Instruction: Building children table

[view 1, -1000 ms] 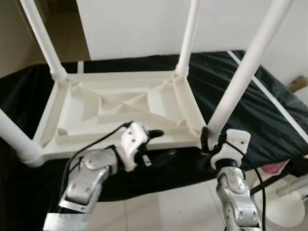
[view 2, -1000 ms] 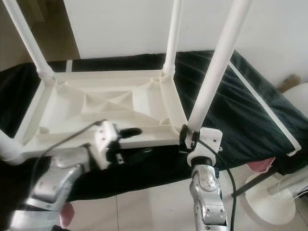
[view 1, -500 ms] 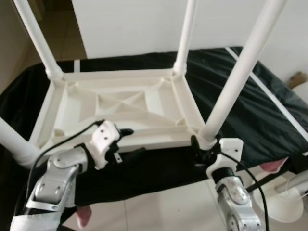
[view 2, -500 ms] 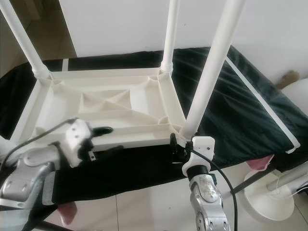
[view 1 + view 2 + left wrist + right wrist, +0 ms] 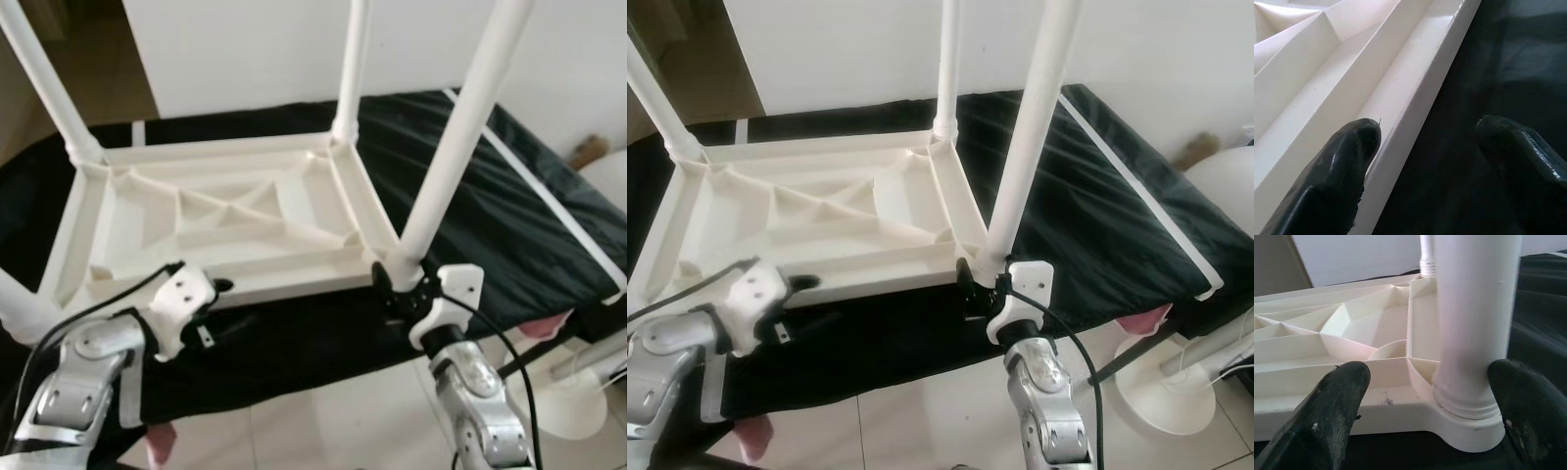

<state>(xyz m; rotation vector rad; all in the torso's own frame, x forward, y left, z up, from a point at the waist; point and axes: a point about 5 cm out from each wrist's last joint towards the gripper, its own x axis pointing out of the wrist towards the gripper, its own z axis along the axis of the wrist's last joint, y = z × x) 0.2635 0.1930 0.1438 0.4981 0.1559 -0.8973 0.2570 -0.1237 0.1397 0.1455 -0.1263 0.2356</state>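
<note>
White plastic children's table lies upside down on a black cloth that covers a flat surface, filling the centre and left of the head views, ribbed underside facing up. Four white legs stand up from its corners: near-right leg rising to the top edge right of centre, far-right leg at top centre, far-left leg at upper left, near-left leg cut by the left edge. Left gripper sits at lower left of the head view at the table's near rim; fingers spread, released, holding nothing. In the left wrist view one black finger lies over the white rim and the other finger is over the black cloth, with the rim edge between them. Right gripper is at lower centre-right, at the base of the near-right leg where it meets the corner socket. In the right wrist view its fingers stand wide apart, one on either side of the leg, unclenched; contact with the leg cannot be told. White wall runs behind the table at top. Pale tiled floor at bottom, with a white round stand base at lower right and a pink item poking out below the cloth edge.
</note>
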